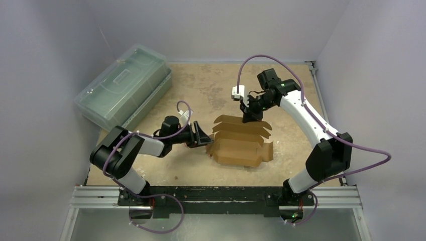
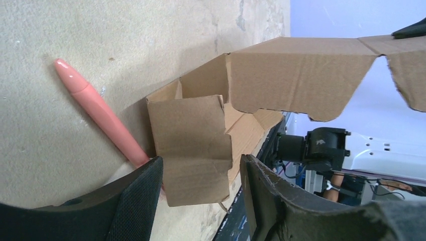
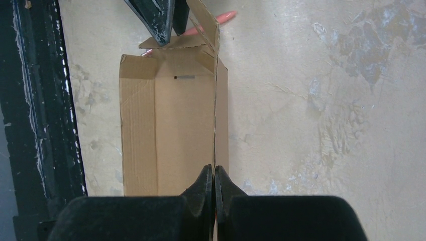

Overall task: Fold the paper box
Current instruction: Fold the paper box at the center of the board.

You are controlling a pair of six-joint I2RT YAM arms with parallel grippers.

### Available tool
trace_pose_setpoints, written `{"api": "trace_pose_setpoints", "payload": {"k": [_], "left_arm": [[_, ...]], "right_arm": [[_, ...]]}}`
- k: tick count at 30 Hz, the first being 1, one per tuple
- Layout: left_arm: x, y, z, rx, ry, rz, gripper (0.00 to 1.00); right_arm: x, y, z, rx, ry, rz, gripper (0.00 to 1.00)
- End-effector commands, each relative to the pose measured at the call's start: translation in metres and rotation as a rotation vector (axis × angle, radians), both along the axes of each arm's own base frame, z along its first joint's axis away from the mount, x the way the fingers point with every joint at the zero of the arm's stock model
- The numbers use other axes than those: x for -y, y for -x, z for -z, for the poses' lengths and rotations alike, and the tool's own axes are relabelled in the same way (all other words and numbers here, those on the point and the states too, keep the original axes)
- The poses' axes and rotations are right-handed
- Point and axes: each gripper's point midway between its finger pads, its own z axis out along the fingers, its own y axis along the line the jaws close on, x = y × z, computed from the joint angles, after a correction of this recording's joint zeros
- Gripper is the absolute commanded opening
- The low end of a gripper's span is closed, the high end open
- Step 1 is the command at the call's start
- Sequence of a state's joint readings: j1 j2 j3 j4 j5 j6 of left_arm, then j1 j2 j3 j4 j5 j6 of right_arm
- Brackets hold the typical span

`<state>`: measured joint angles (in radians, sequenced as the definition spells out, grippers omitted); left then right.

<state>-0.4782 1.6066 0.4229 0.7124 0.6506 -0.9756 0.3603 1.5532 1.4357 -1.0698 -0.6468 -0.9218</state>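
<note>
Nearest, the left tool (image 2: 201, 165) stands about half open, its fingers (image 2: 135, 201) on both sides of an end flap (image 2: 191, 135) of the paper box (image 1: 241, 145), not gripping it. This box rests partly raised on the tabletop (image 1: 201, 85), at the middle of the top view. Right tool (image 3: 214, 173) is fully closed, pinching the upright wall (image 3: 222, 110). End-flap folding seems in hand; next, the left tool should press this flap inward while the wall is held.
</note>
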Motion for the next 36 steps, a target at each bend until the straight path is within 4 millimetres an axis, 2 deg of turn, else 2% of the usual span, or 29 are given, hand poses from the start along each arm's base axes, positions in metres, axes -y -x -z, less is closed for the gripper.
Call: {"api": "trace_pose_setpoints", "payload": {"k": [1,5,8,17,22,25,30,36], "left_arm": [[-0.001,-0.007,-0.001,0.037,-0.043,0.012,0.57],[-0.008,-0.004,-0.001,0.052,-0.092,0.012,0.57],[-0.007,-0.007,-0.012,0.1,-0.081,0.012,0.57],[0.013,-0.04,-0.047,0.244,0.001,0.028,0.58],[0.018,-0.053,-0.074,0.346,0.046,0.021,0.61],[0.014,-0.065,-0.08,0.408,0.005,0.0,0.67],[0.004,-0.1,-0.085,0.578,-0.155,-0.049,0.73],[-0.001,-0.125,-0.1,0.713,-0.214,-0.088,0.75]], "right_arm": [[-0.009,0.002,-0.018,0.026,-0.05,-0.032,0.0],[-0.013,0.001,-0.038,0.073,-0.096,-0.03,0.0],[-0.014,-0.004,-0.053,0.12,-0.112,-0.023,0.0],[-0.019,-0.02,-0.114,0.317,-0.193,0.002,0.0],[-0.009,-0.04,-0.122,0.39,-0.143,0.089,0.0],[-0.003,-0.052,-0.13,0.455,-0.129,0.142,0.0],[0.008,-0.064,-0.15,0.563,-0.107,0.208,0.0],[0.02,-0.075,-0.167,0.712,-0.087,0.248,0.0]]}}
